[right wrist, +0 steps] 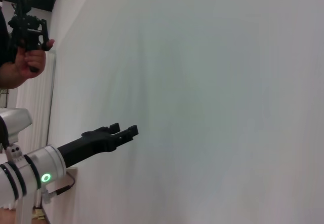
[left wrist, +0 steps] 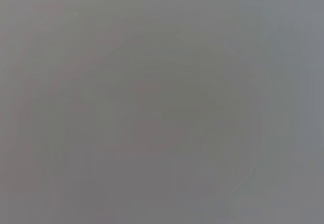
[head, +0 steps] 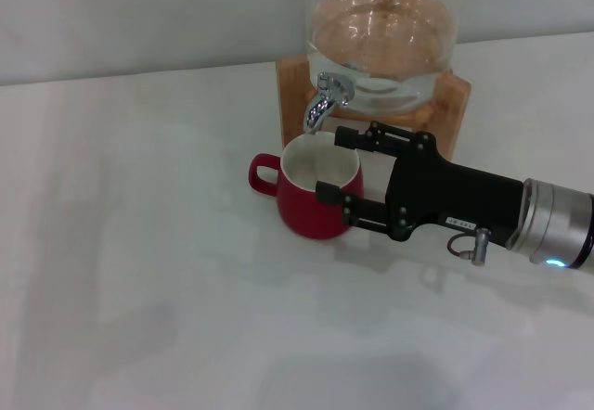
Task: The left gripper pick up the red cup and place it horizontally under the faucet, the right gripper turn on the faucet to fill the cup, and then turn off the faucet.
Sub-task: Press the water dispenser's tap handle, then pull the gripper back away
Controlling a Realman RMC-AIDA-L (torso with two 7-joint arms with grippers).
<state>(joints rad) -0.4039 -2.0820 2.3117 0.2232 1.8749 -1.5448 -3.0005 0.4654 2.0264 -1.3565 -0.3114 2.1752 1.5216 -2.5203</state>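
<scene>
The red cup (head: 311,201) stands upright on the white table, right under the faucet (head: 323,104), with its handle pointing left. The faucet is fitted to a glass dispenser (head: 380,30) on a wooden stand (head: 452,104). My right gripper (head: 331,163) reaches in from the right and is open, with one finger (head: 351,137) by the cup's far rim and the other across its front. I cannot tell whether it touches the cup. My left gripper (right wrist: 123,131) shows only in the right wrist view, held out in the air away from the cup.
The white table (head: 139,243) stretches to the left and front of the cup. A person's hand (right wrist: 25,62) holding a black controller shows in the right wrist view. The left wrist view is plain grey.
</scene>
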